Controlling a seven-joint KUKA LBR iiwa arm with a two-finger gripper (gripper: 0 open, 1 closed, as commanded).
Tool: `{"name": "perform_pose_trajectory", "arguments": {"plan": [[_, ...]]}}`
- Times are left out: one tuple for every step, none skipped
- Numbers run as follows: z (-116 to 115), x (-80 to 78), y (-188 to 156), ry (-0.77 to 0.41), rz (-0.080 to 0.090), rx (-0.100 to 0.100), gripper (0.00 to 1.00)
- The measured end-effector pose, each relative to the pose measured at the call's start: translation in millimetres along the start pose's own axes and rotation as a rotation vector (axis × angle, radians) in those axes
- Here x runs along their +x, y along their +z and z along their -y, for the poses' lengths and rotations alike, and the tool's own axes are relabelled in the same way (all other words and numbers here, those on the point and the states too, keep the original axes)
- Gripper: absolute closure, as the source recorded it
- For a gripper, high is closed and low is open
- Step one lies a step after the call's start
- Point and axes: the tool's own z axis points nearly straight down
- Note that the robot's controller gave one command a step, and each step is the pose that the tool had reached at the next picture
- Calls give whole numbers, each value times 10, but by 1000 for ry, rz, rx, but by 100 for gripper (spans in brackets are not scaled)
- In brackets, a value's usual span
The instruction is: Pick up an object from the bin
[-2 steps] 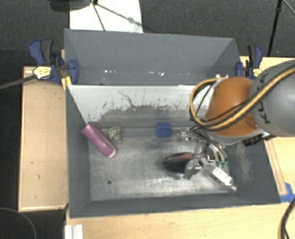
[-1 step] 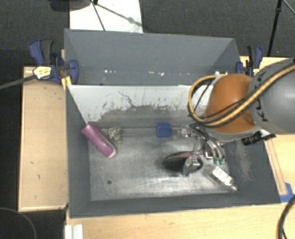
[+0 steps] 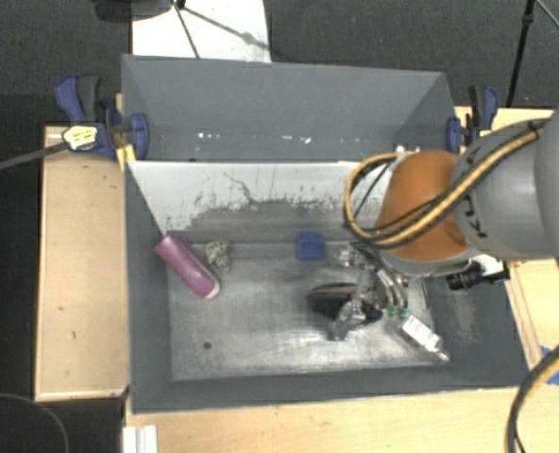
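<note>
hand (image 3: 354,317) low beside dark oval thing (image 3: 328,297).

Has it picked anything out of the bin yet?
Done: the hand is down at the right of the bin. Under way: it sits at a dark rounded thing lying on the floor. Left: lifting something out; the purple tube and blue block lie apart, untouched.

Bin (image 3: 251,324) floor, left side: cylinder (image 3: 187,265) lying slantwise. Small lump (image 3: 218,252) just right of its rear end. Small block (image 3: 309,245) mid-floor, toward back wall. Low rounded thing (image 3: 327,299) right of centre, before block. Gripper (image 3: 350,317) at its right front edge. Short stick (image 3: 421,333) further right, near front wall.
</note>
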Motion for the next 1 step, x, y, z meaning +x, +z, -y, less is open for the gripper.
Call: {"name": "perform_pose_trajectory", "arguments": {"plan": [[0, 0, -8, -3, 1, 1, 0]]}}
